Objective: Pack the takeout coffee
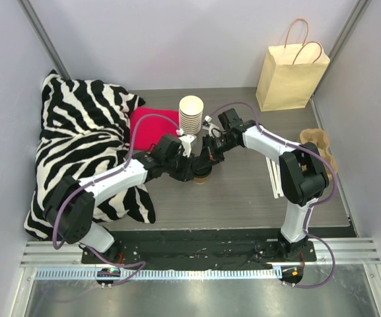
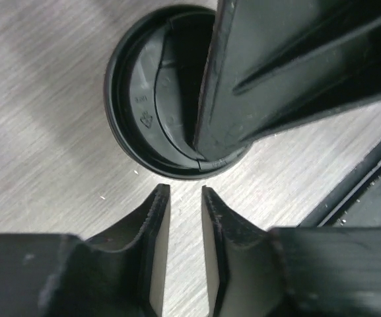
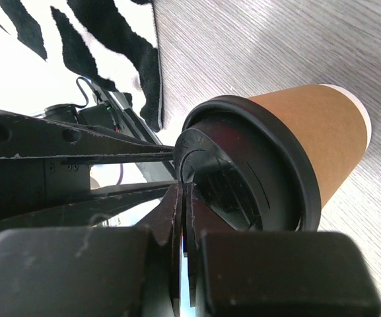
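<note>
Your brown paper cup with black plastic lid (image 3: 309,132) stands mid grey worktop (image 2: 45,132). Right end effector (image 3: 185,188) closed, tips on the lid. Left end effector (image 2: 183,191) slightly open, empty, just beside the cup.

One small brown paper cup with a round black plastic lid (image 3: 309,139); one tall stack of cream-white ribbed paper cups (image 1: 191,115); one tan paper bag with looped handles (image 1: 289,79); one zebra-striped cushion (image 1: 78,139); one magenta cloth (image 1: 152,122); one brown cardboard cup carrier (image 1: 317,142); two white-and-black robot arms (image 1: 121,175).
</note>
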`<state>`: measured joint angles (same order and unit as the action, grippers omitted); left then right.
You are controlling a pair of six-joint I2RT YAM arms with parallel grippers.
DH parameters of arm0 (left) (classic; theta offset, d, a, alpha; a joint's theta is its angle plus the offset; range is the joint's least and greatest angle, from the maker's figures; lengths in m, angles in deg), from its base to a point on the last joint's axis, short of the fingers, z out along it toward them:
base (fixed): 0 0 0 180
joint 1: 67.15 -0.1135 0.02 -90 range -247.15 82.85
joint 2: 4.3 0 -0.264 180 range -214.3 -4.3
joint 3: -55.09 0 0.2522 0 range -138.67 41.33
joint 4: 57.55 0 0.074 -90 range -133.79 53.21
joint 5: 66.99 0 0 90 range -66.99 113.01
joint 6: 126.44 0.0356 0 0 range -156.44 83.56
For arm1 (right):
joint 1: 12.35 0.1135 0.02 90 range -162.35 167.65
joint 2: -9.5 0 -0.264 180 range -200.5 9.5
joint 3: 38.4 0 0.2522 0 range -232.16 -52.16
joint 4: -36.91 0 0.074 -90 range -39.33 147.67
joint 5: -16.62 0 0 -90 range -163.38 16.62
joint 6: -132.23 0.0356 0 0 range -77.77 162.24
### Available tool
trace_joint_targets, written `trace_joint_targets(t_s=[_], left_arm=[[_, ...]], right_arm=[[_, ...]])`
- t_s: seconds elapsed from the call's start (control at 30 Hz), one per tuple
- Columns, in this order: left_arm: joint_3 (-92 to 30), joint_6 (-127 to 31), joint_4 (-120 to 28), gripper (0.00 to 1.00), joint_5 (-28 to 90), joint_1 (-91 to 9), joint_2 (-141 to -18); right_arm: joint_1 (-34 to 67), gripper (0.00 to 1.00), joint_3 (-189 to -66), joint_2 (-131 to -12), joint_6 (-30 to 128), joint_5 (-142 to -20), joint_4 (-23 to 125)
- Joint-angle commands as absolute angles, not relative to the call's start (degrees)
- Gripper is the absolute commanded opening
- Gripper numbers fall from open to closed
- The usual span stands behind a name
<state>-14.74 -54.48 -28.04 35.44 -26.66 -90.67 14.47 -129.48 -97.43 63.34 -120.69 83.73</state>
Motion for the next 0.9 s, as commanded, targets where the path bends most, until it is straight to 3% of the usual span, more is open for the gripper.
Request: trace_joint_targets(t_s=[0.0,0.2,0.37,0.4,0.47,0.5,0.7,0.87], left_arm=[[-14.0,-55.2,-27.6,0.35,39.0,-26.5,-85.9],[-13.3,-58.8,-27.4,0.52,44.7,-27.6,-78.9],[-16.3,-64.5,-30.9,0.58,47.4,-30.1,-79.5],[-17.1,-65.0,-31.0,0.59,47.5,-30.0,-80.2],[-18.9,-67.4,-32.3,0.61,48.1,-30.1,-82.6],[-19.3,-67.9,-32.7,0.61,49.0,-30.0,-83.3],[-20.8,-72.0,-36.1,0.61,50.5,-30.1,-88.7],[-20.4,-74.6,-38.6,0.57,50.2,-30.1,-91.7]], right_arm=[[14.5,0.06,-131.9,-98.0,60.8,-121.1,84.9],[13.2,0.19,-136.0,-94.9,60.8,-126.1,85.3],[9.8,0.29,-135.8,-89.0,62.4,-129.4,85.4],[8.9,0.39,-135.2,-88.0,63.1,-129.1,85.7],[6.5,0.48,-131.4,-85.1,63.9,-128.4,85.7],[5.8,0.56,-129.7,-84.2,64.3,-128.1,85.7],[1.5,0.70,-112.7,-76.6,73.6,-126.9,76.5],[1.6,0.73,-104.3,-75.6,90.9,-129.1,57.7]])
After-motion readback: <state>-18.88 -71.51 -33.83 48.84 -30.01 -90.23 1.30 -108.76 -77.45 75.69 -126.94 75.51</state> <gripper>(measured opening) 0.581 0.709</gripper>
